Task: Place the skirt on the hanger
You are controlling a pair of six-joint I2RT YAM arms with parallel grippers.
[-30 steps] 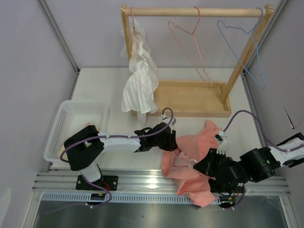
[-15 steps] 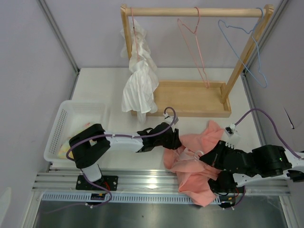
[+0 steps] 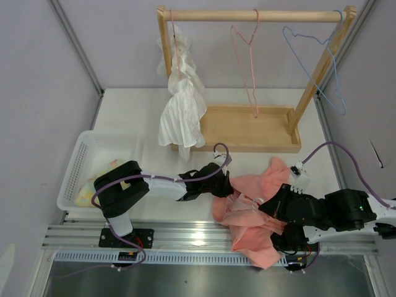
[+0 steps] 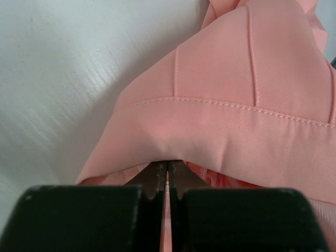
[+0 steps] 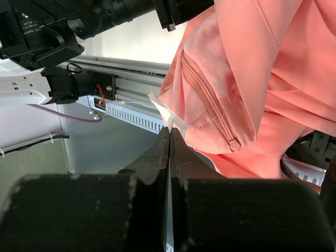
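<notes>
The salmon-pink skirt [image 3: 255,213] lies crumpled at the table's front right, between my two arms. My left gripper [image 3: 224,189] is at its left edge, shut on a fold of the waistband [image 4: 226,136]; the fabric runs between the pads just below the tips [image 4: 168,167]. My right gripper [image 3: 265,209] sits over the skirt's middle, shut on a white ribbon loop [image 5: 169,113] sewn to the skirt [image 5: 262,79] near its zip. The thin pink hanger [image 3: 246,59] hangs bare from the middle of the wooden rail, far behind the skirt.
A wooden rack [image 3: 247,129] stands at the back. A white ruffled garment [image 3: 182,111] hangs at its left and a light-blue hanger [image 3: 328,68] at its right. A white basket [image 3: 93,162] with a patterned cloth [image 3: 83,198] stands at the left. An aluminium rail [image 3: 185,235] runs along the front.
My left gripper has closed on the skirt's left edge. The right arm has shifted slightly right over the skirt. The pink hanger has swung on the rail.
</notes>
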